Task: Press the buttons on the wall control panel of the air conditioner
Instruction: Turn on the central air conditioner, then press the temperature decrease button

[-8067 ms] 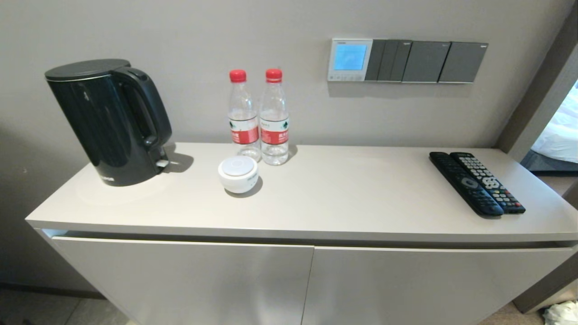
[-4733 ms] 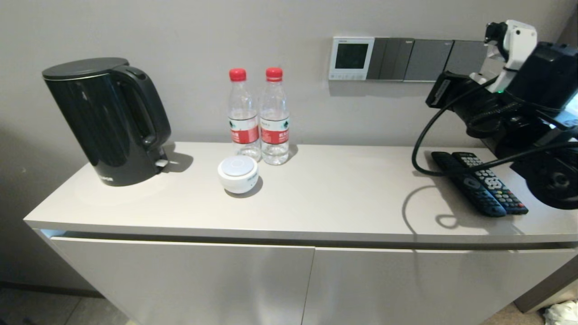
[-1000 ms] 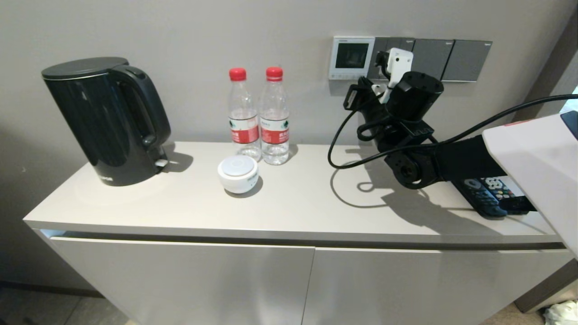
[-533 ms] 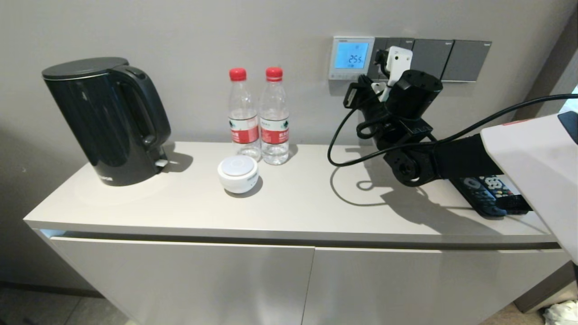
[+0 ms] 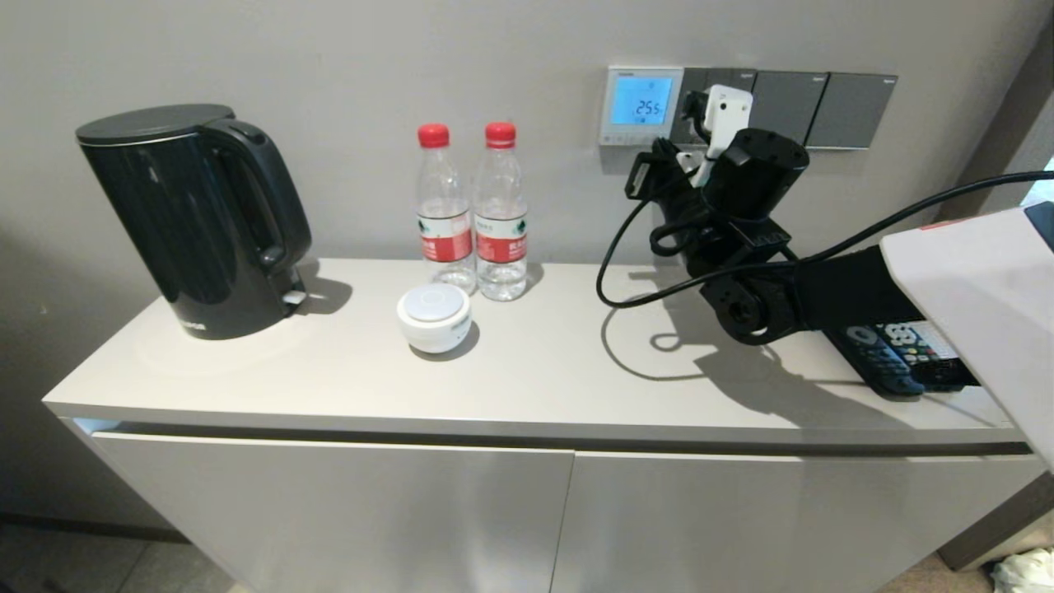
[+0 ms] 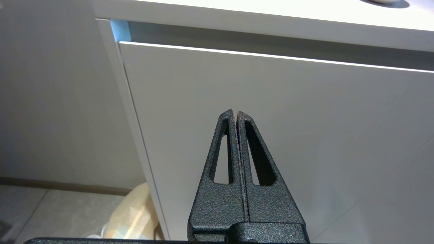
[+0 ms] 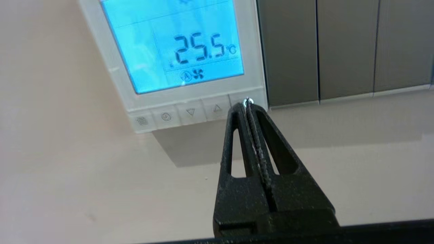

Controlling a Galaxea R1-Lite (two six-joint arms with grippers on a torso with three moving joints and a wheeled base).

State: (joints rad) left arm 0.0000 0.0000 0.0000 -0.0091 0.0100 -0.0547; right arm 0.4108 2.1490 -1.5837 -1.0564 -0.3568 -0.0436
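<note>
The white-framed wall control panel hangs on the wall above the counter, its blue screen lit and reading 25.5. In the right wrist view the panel fills the top, with its row of pale buttons along the lower edge. My right gripper is shut and empty, its tip at the end button next to the dark switches; I cannot tell if it touches. In the head view the right gripper sits just below the panel's lower right corner. My left gripper is shut, parked low before the cabinet door.
Dark grey switch plates adjoin the panel. On the counter stand a black kettle, two water bottles, a white round lidded dish and two remotes partly under my right arm.
The panel's screen went from dark earlier to lit blue showing 25.5. My right arm has barely shifted at the panel since then; earlier it came in from the right.
</note>
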